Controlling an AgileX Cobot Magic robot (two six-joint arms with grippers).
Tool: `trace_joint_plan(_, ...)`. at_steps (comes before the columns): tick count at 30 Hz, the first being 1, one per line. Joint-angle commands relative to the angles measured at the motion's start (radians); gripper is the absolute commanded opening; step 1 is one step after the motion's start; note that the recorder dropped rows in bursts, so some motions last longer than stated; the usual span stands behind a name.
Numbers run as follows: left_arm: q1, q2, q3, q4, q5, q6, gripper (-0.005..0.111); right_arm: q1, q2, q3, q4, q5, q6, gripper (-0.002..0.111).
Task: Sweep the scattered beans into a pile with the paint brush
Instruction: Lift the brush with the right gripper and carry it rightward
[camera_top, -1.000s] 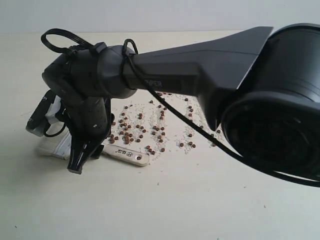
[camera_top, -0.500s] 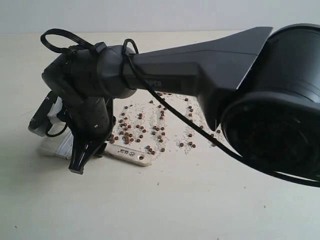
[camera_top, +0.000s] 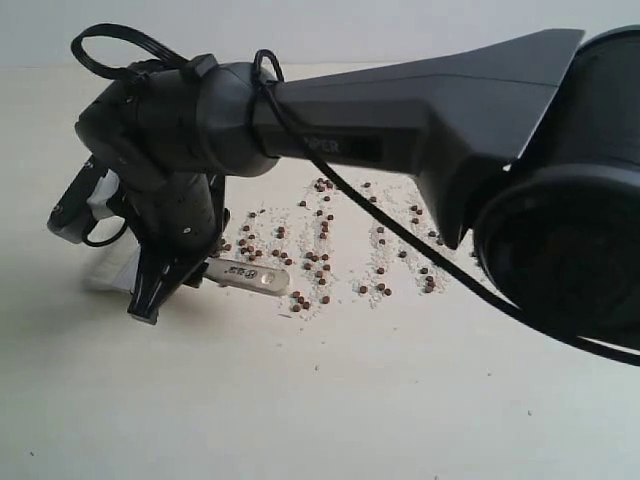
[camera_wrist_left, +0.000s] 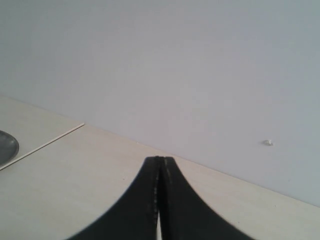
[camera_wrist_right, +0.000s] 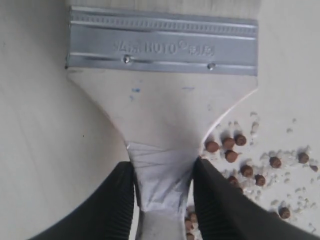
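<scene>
The paint brush (camera_wrist_right: 162, 95) is held almost flat just above the pale table, silver band (camera_wrist_right: 162, 42) forward; its bristles are cut off by the frame edge. My right gripper (camera_wrist_right: 162, 187) is shut on the taped neck of the cream handle. In the exterior view this gripper (camera_top: 150, 298) reaches over to the left, and the handle's holed end (camera_top: 262, 278) sticks out toward the beans (camera_top: 318, 258). These reddish-brown pellets lie scattered in streaks with whitish grit, some right beside the handle (camera_wrist_right: 227, 147). My left gripper (camera_wrist_left: 160, 165) is shut on nothing, facing a wall.
The right arm's thick black body (camera_top: 420, 130) and a cable (camera_top: 400, 240) hang over the beans and hide part of them. In the left wrist view a dark round dish edge (camera_wrist_left: 6, 147) and a thin table seam (camera_wrist_left: 47, 144) show.
The right gripper has moved a little back and left with the brush. The handle's end has swung away from the front beans, up toward the back.
</scene>
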Motion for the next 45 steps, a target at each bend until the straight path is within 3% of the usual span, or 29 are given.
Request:
trace_joint_plan(1, -0.001, -0.005, 0.003, 0.001, -0.005, 0.003, 0.000, -0.002, -0.051, 0.001, -0.022, -0.020, 0.031, 0.000)
trace_joint_plan(19, -0.001, -0.005, 0.003, 0.001, -0.005, 0.003, 0.000, -0.011, -0.188, 0.042, -0.108, -0.013, 0.194, 0.000)
trace_joint_plan(32, -0.001, -0.005, 0.003, 0.001, -0.005, 0.003, 0.000, -0.107, -0.583, 0.537, -0.129, -0.339, 0.364, 0.000)
trace_joint_plan(39, -0.001, -0.005, 0.003, 0.001, -0.005, 0.003, 0.000, -0.158, -0.819, 0.770, -0.112, -0.321, 0.369, 0.000)
trace_joint_plan(45, -0.001, -0.005, 0.003, 0.001, -0.005, 0.003, 0.000, -0.178, -0.958, 0.825, -0.111, -0.155, 0.369, 0.000)
